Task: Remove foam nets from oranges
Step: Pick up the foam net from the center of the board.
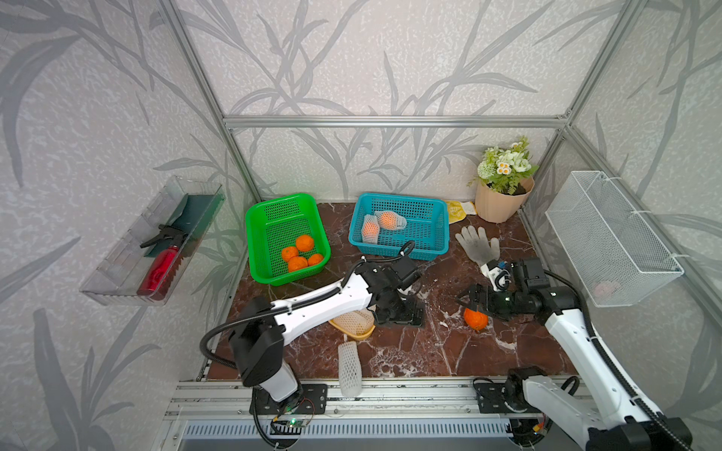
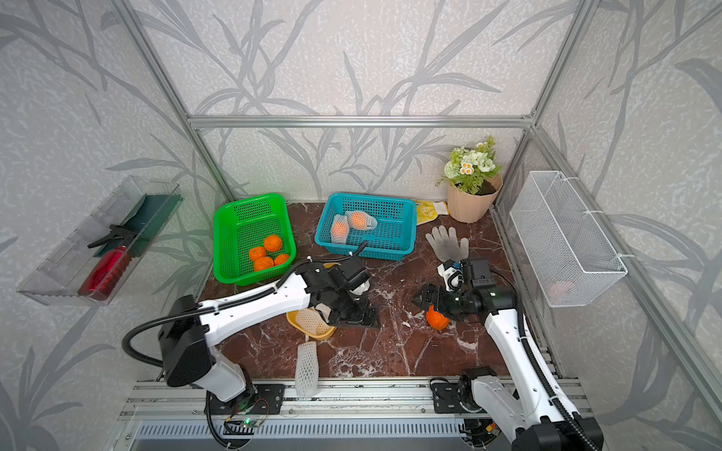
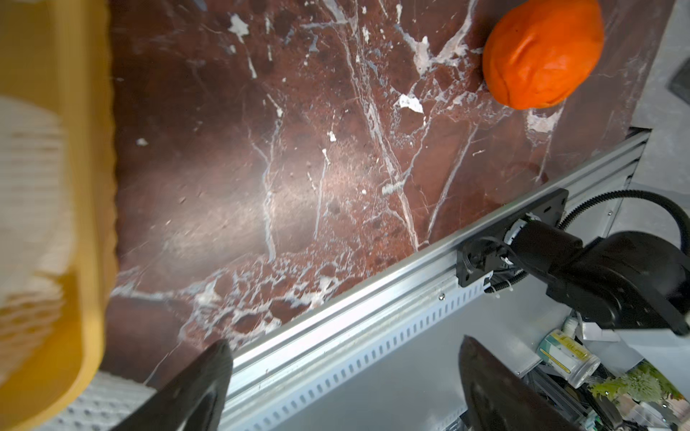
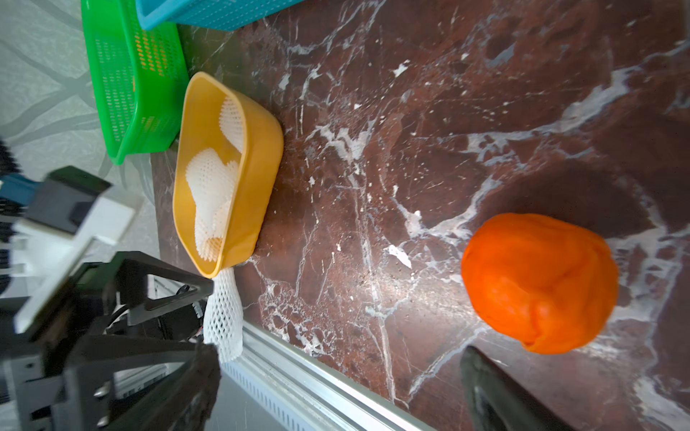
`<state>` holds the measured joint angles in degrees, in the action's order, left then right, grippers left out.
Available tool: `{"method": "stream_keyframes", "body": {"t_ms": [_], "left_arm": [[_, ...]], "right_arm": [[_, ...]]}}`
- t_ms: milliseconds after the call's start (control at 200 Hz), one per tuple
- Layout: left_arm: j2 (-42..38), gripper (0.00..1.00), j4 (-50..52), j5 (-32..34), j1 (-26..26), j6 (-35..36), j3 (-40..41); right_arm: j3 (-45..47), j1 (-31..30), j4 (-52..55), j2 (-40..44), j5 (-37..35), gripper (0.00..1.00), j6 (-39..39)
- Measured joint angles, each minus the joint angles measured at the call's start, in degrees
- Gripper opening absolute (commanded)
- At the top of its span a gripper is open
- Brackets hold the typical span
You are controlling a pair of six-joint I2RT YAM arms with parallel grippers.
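White-shelled arms with black joints and corrugated black cables.

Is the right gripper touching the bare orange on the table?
Apart. In the right wrist view the right gripper stands open, and a strip of marble table shows between its nearer finger and the bare orange.

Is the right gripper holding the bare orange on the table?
No: in the right wrist view the bare orange lies on the table, beside the right gripper, whose jaws stand open and empty.
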<state>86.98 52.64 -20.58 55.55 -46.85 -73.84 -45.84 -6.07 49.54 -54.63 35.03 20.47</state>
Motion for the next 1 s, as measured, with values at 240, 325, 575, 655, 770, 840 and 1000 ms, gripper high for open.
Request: {"method": "stream_keyframes", "body": {"t_ms": [240, 325, 575, 655, 770, 840, 1000], "left_arm": [[-25.3, 0.89, 15.9, 8.8, 1.0, -7.5, 16.6], [-30.1, 0.86, 19.9, 11.9, 0.9, -10.5, 22.8], [-31.8, 0.73, 17.3, 15.6, 0.2, -14.7, 35.6], [-30.6, 0.58, 14.4, 16.8, -1.4, -14.7, 37.7], [-28.2, 0.48, 9.6, 17.7, -5.2, -14.4, 40.0], [-25.9, 0.34, 6.9, 18.1, -7.8, -13.3, 40.0], [-20.8, 0.12, 3.2, 18.9, -11.6, -9.4, 38.9]], "right_arm": [[0.4, -1.0, -1.0, -0.3, 2.0, 0.99, 0.8], [0.4, -1.7, -1.9, -0.9, 2.6, 0.99, 1.0], [0.4, -2.4, -2.6, -1.3, 2.9, 0.99, 0.9], [0.4, -2.5, -2.6, -1.0, 3.0, 0.99, 1.0], [0.4, -2.5, -3.0, 0.0, 3.2, 0.99, 1.9], [0.4, -2.5, -3.1, 0.5, 3.4, 0.99, 2.2], [0.4, -2.5, -3.1, 1.3, 3.7, 0.98, 2.6]]}}
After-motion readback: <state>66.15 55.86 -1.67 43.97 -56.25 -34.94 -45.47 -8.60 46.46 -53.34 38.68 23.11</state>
